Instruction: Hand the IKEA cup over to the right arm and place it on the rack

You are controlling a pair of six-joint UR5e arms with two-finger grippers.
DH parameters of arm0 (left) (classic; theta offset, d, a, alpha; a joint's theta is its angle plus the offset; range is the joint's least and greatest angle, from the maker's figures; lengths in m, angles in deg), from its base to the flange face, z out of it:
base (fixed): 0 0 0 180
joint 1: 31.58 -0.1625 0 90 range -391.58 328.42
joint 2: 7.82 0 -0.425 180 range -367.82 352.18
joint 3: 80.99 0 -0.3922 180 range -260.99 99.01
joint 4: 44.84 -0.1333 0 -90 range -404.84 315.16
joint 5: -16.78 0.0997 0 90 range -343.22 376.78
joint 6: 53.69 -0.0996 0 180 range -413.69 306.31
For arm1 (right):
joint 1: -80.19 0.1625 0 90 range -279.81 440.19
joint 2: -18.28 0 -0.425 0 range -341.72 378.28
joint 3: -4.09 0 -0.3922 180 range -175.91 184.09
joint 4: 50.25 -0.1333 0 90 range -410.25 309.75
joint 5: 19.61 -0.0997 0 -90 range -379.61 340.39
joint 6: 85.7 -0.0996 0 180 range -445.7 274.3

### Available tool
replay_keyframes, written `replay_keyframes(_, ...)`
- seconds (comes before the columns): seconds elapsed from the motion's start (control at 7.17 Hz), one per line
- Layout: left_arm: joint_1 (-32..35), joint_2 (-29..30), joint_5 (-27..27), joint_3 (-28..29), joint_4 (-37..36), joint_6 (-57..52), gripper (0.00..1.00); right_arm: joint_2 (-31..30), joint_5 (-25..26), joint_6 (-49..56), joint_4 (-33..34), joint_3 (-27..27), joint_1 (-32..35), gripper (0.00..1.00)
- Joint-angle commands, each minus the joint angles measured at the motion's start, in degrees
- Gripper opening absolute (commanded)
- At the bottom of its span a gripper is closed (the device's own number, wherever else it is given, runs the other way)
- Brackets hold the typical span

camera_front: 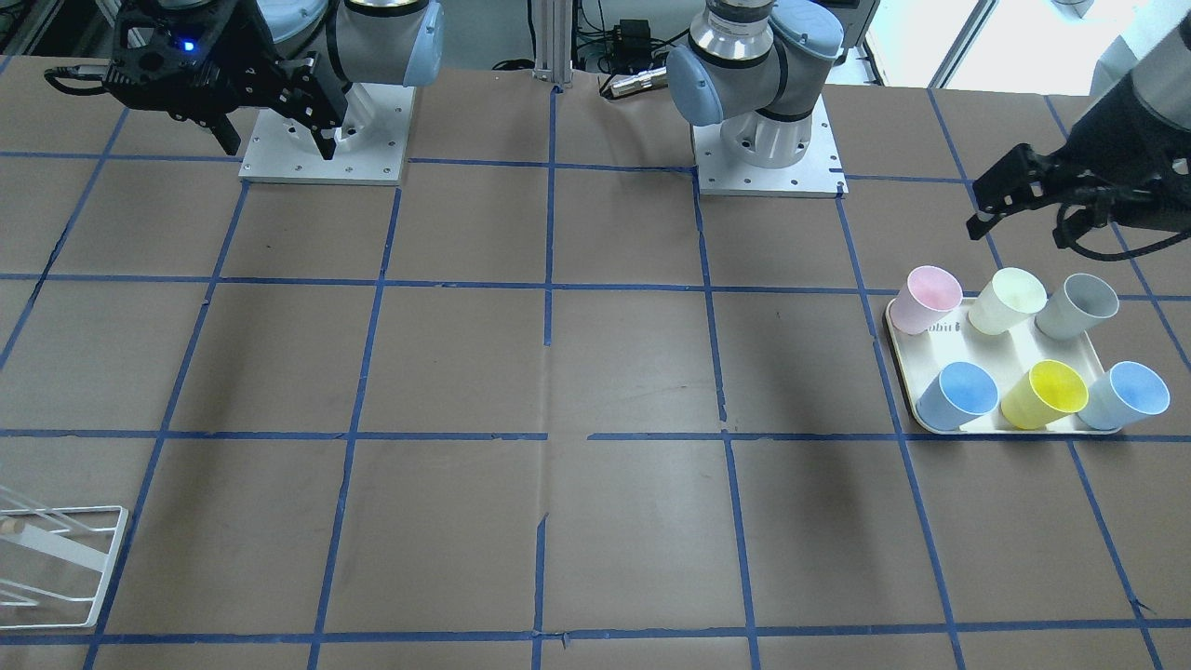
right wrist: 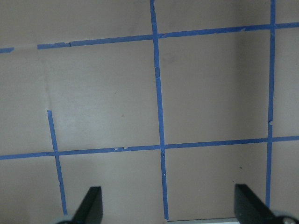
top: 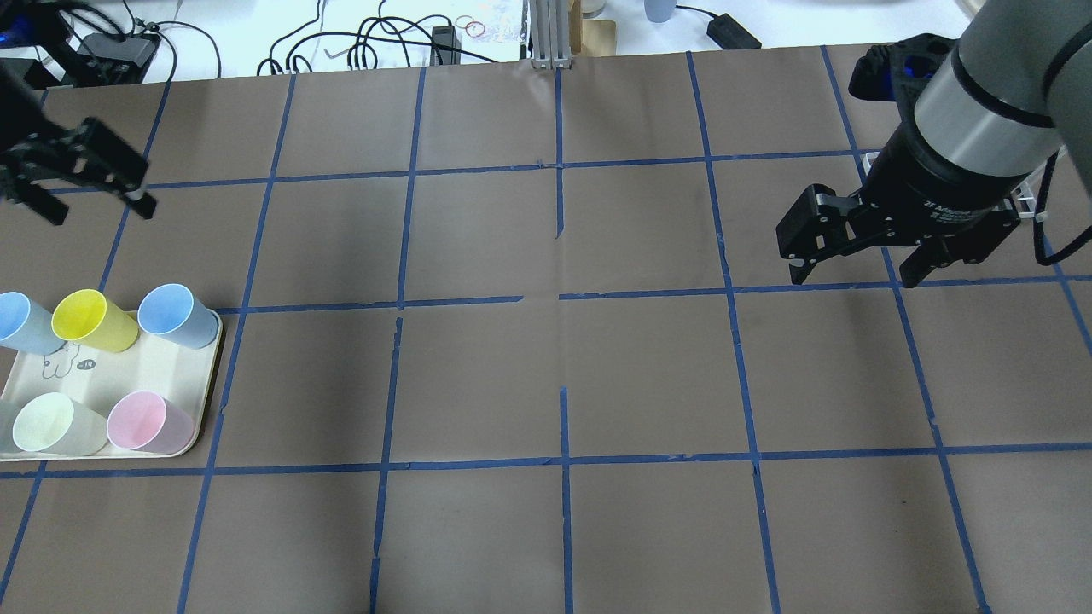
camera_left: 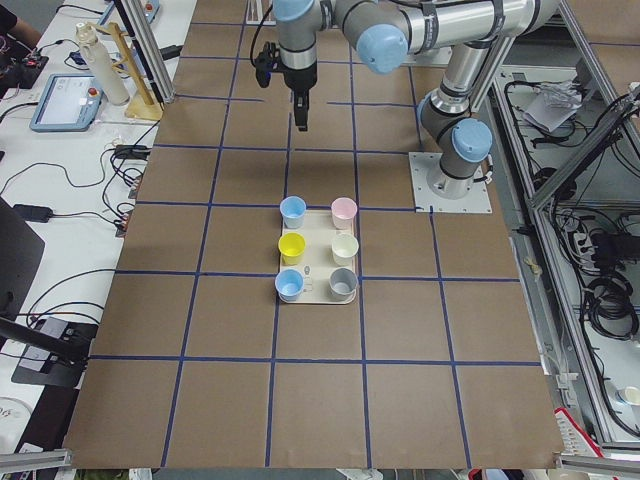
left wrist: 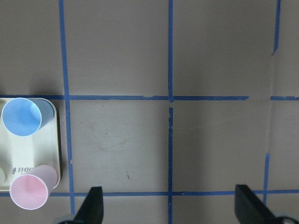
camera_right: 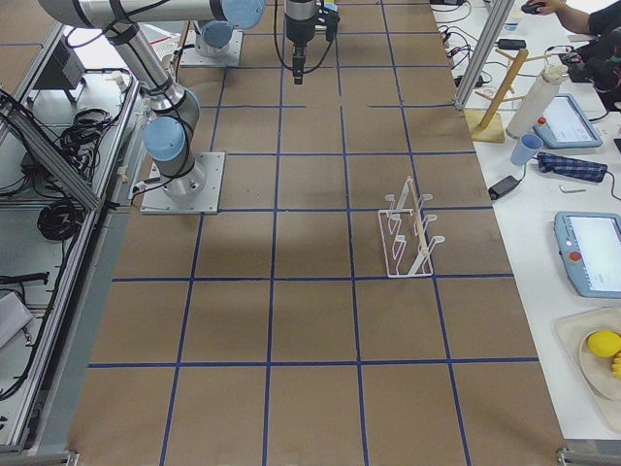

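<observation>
- Left gripper (top: 98,205) hangs high over bare desk (top: 478,384) beside the tray, jaws spread wide, nothing in them.
- The IKEA cup (camera_front: 963,395) stands upright on the cream tray (camera_front: 1000,352), in the corner nearest the desk's middle. It's below and to one side of that gripper, no contact.
- Sharing the tray: yellow cup (camera_front: 1047,393) just beside it, paler blue cup (camera_front: 1126,395) past that. Pink cup (camera_front: 930,296), pale green cup (camera_front: 1010,298) and grey cup (camera_front: 1079,305) fill the other row.
- Right gripper (top: 853,273) is just as wide open and empty, well apart from the cups.
- The rack (camera_front: 65,558) sits at the desk's opposite end, with open desk between it and the tray.
</observation>
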Motion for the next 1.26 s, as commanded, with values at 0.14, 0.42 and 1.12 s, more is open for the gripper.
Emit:
replay_keyframes(0.14,-13.76,-0.6,0.11,-12.85,-9.42,-12.95,1.0,-0.09,-2.85,-0.39,0.84,-0.18,0.01,1.0)
replay_keyframes(0.42,-14.03,-1.14,2.99,-22.35,-24.49,-21.07,1.0,-0.28,-6.52,0.04,1.1,-0.19,-0.17,1.0)
replay_keyframes(1.12,-10.1,3.76,1.43,-16.97,-26.76,-12.5,1.0,2.1,-34.45,-0.13,3.74,0.34,-2.18,1.0)
